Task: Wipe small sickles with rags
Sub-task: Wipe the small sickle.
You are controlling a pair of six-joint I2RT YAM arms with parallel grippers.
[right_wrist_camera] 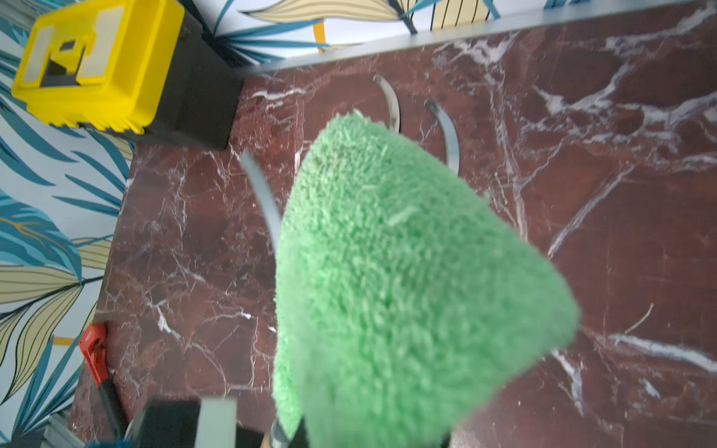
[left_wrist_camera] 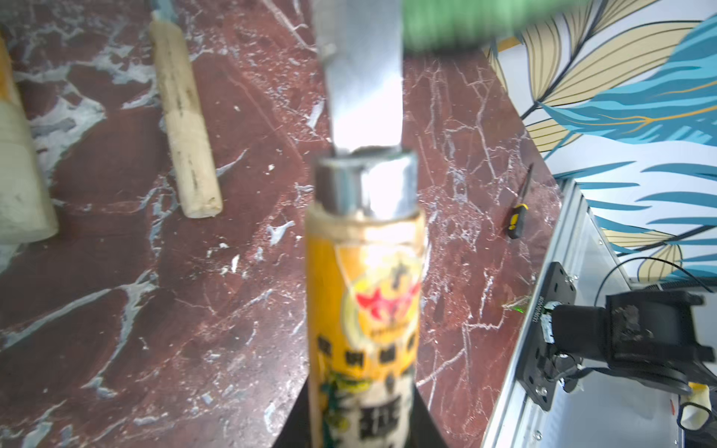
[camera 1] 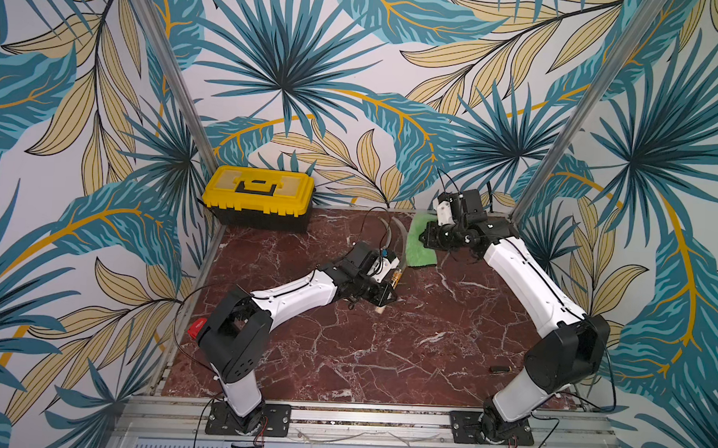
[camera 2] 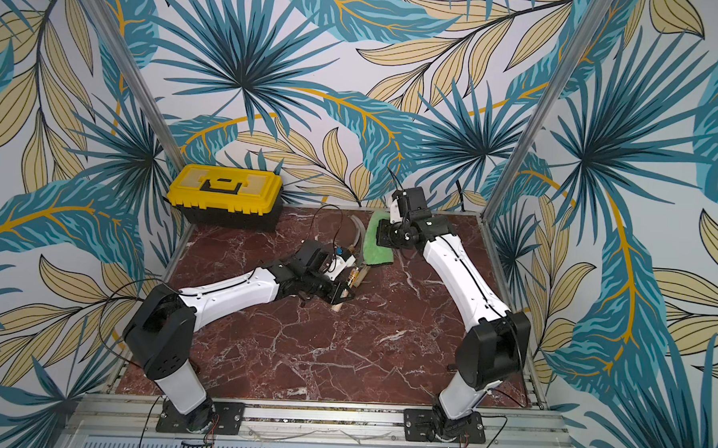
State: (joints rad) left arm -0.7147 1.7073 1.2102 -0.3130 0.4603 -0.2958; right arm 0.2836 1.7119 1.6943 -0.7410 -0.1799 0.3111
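Left arm: the left gripper (left_wrist_camera: 361, 430) reaches to mid-table, jaws closed tight on the orange-labelled handle of the held sickle (left_wrist_camera: 364, 302).
Held blade: grey metal, running straight out from the handle's steel collar toward the rag.
Right arm: the right gripper (camera 1: 427, 238) sits at the far edge of the table, jaws clamped on the rag (right_wrist_camera: 407, 291), a green fuzzy cloth hanging in a long, flat fold.
Contact: the rag's edge overlaps the held blade. The left wrist view is blurred there, so it may be touching or just above.
Spare tools: the second sickle (left_wrist_camera: 186, 128) and the third sickle (left_wrist_camera: 17, 174) lie flat beside the held one, pale handles roughly parallel.
Surface: the table (camera 1: 364, 350), red-brown marble pattern.
Far left corner: the toolbox (camera 1: 258, 195), yellow lid shut.
Left edge: the red-handled tool (right_wrist_camera: 95, 357), well apart from the sickles.
Right side: the screwdriver (left_wrist_camera: 518, 217), near the rail.
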